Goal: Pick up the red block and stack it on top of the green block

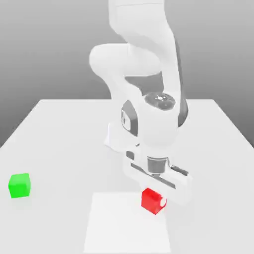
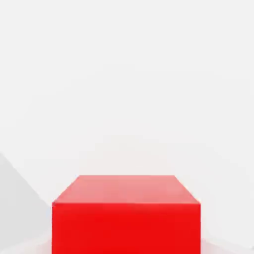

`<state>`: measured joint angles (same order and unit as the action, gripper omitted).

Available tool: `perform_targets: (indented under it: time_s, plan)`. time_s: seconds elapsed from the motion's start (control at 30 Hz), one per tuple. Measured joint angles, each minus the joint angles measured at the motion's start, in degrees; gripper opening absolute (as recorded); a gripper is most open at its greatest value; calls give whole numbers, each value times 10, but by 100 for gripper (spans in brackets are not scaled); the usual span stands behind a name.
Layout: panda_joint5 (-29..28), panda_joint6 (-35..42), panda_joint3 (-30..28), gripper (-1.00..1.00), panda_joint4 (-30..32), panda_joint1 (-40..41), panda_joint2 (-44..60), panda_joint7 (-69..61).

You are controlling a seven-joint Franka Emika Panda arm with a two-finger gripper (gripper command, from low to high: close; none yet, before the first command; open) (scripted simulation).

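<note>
Near the desk's (image 1: pixel 59 149) front edge, the gripper (image 1: pixel 158 197) has its fingers closed on the red block (image 1: pixel 150 199); grasping looks done. Next: lift, carry toward the exterior view's left, above the green block (image 1: pixel 19 185).

A white tabletop (image 1: pixel 59 144) is lying under a grey backdrop (image 1: pixel 49 44), with a paler square patch (image 1: pixel 119 228) sitting near its front edge.

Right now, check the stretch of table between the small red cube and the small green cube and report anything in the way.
Nothing visible stands between the small red cube and the small green cube, only bare white table.
</note>
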<state>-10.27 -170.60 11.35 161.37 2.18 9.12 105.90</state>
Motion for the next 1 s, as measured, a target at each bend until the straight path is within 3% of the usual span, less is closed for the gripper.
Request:
perform_targets:
  time_s: [0.17,0.3,1.0]
  plan:
    - [85,56,29,-100,11,6,-70,-61]
    - [119,95,18,-100,16,7,-113,-105]
    - [113,178,-172,-100,-79,307,-99,-645]
